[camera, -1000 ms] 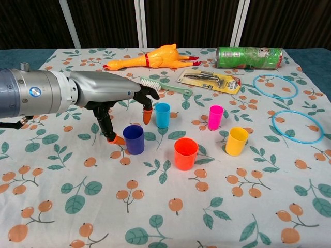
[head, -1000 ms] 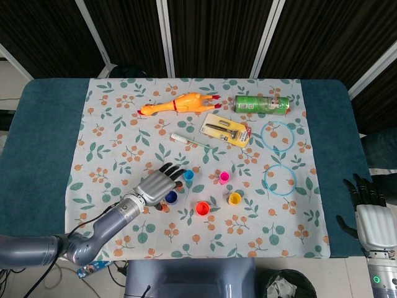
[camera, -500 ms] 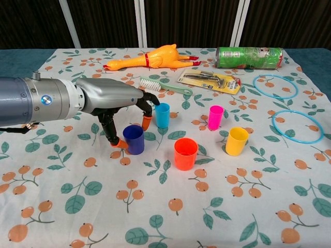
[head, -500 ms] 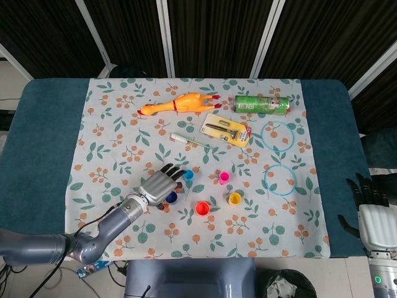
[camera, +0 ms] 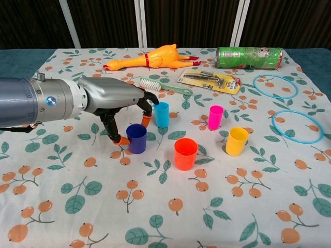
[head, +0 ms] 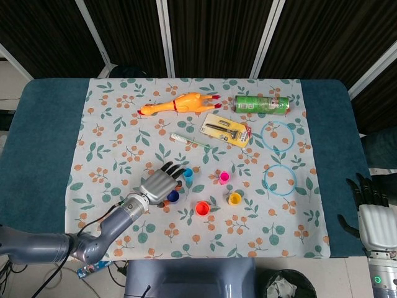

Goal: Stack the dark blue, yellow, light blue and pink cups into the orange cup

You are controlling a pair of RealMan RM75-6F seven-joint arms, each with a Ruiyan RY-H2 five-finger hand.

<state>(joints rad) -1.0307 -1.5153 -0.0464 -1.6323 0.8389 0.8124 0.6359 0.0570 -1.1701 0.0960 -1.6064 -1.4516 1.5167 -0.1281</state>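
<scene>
My left hand reaches over the dark blue cup, which stands on the cloth. Its thumb presses the cup's left wall and a fingertip sits at the far rim, so it pinches the cup. From above, the left hand covers part of the dark blue cup. The light blue cup stands just behind, the pink cup to its right, and the yellow cup in front of the pink one. The orange cup stands upright and empty nearest me. My right hand is off the table's right edge with its fingers apart.
A rubber chicken, a green can lying on its side, a packaged tool and a brush lie at the back. Two blue rings lie on the right.
My left hand has closed in on the dark blue cup, the thumb coming against its wall. The cup has shifted slightly to the right. The right hand has barely moved.
</scene>
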